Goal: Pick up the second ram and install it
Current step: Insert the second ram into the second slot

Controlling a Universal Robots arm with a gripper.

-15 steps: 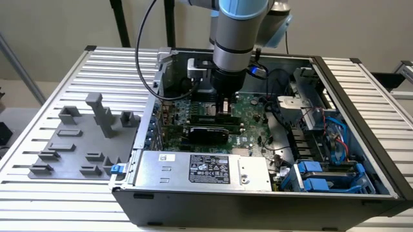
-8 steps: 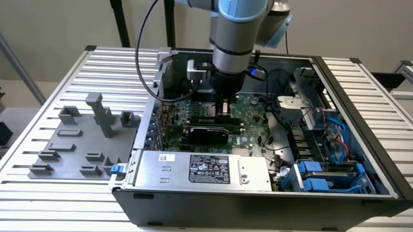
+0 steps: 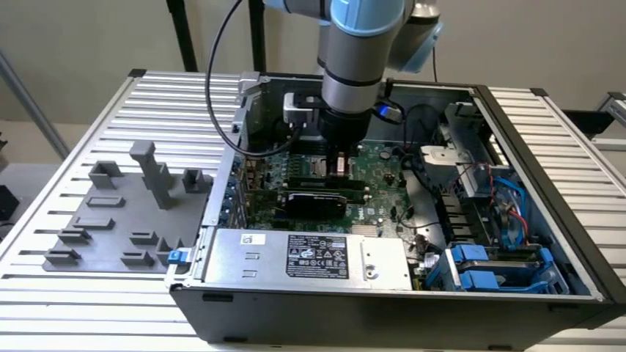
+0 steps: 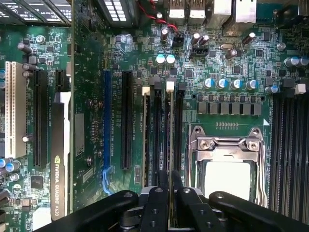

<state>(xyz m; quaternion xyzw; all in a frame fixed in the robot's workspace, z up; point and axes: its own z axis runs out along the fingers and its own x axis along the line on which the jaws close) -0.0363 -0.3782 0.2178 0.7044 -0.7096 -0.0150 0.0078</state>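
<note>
Second ram held edge-on over its slot

Second ram (image 4: 169,145) sits clamped between the fingers of the end effector (image 4: 169,193), seen edge-on in the wrist view as a thin strip running away from the fingers along the dark memory slots (image 4: 159,140) beside the CPU socket (image 4: 227,164). Its long axis lies parallel to those slots, far end at the white latches (image 4: 169,86). In the exterior view the arm (image 3: 357,66) stands upright inside the open computer case (image 3: 547,220) on the ribbed desk (image 3: 59,220). Seating it well likely means keeping the stick square and pressing evenly (a tilt could bind one end). Grey tray blocks (image 3: 146,183) stand beside the case.
</note>
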